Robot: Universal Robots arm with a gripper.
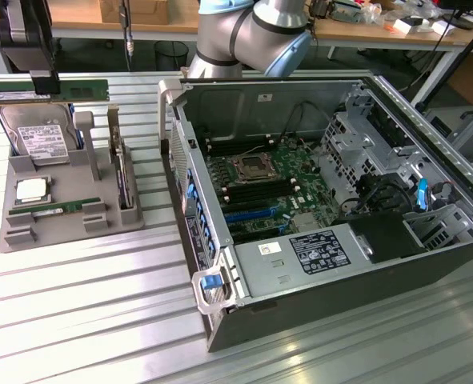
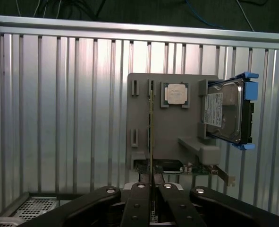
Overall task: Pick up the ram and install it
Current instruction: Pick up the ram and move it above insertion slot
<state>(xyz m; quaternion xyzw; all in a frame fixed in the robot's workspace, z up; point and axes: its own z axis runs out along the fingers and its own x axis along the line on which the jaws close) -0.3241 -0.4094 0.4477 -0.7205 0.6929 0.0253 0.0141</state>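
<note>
The ram (image 1: 48, 90) is off its holder and up in the air, pinched in the end effector (image 1: 42, 80), whose fingers are clenched on the stick's upper edge. It hangs level, lengthwise, above the far end of the grey parts tray (image 1: 68, 228), over the hard drive (image 1: 38, 138) standing there. From the wrist camera you see the stick edge-on, a thin line (image 2: 151, 118) running out from between the closed fingers (image 2: 139, 198), with the tray and its processor chip (image 2: 175, 93) below. A second green stick (image 1: 56, 208) lies in the tray's near cradle, untouched. So I'd say the pick-up is done and the carry is the step in hand: the open computer case (image 1: 260, 272) sits well apart, toward the exterior view's right, on the same ribbed metal surface (image 1: 84, 304). As I judge it, seating the stick calls for lining its long edge up with one of the dark memory slots (image 1: 236, 148) beside the processor socket (image 1: 252, 168) on the motherboard (image 1: 300, 192), clearing the case wall on the way in, then pressing straight and evenly so it does not tilt in the grip.
</note>
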